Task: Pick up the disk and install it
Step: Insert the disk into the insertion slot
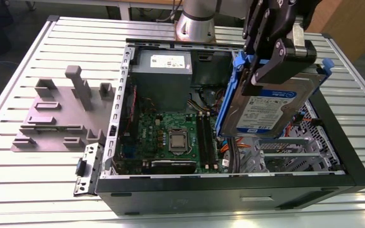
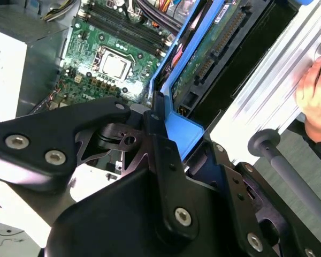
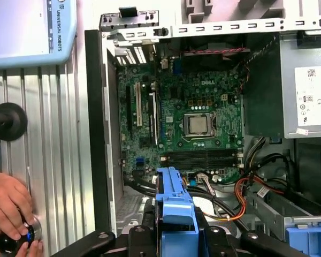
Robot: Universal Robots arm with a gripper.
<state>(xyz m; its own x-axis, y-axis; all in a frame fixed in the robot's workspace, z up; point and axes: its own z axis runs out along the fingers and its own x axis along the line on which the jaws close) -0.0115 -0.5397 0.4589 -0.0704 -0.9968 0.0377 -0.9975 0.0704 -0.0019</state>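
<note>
The disk [image 1: 268,107], a silver drive with a white-and-blue label and blue side rails, hangs tilted on edge above the open computer case [image 1: 116,123], over its right half in the exterior view. My gripper [image 1: 266,76] is shut on the disk's upper end. In the second wrist view the black fingers [image 2: 160,150] clamp the blue rail [image 2: 182,131], with the disk's green circuit-board underside [image 2: 203,59] beyond. The first wrist view shows the blue rail [image 3: 174,201] between the fingers, above the motherboard [image 3: 187,123].
A metal drive cage [image 1: 284,156] sits below the disk. The grey power supply [image 1: 163,71] stands at the case's back. A grey fixture [image 1: 55,114] lies on the table at the exterior view's left. A person's hand [image 3: 8,203] rests on the table beside the case.
</note>
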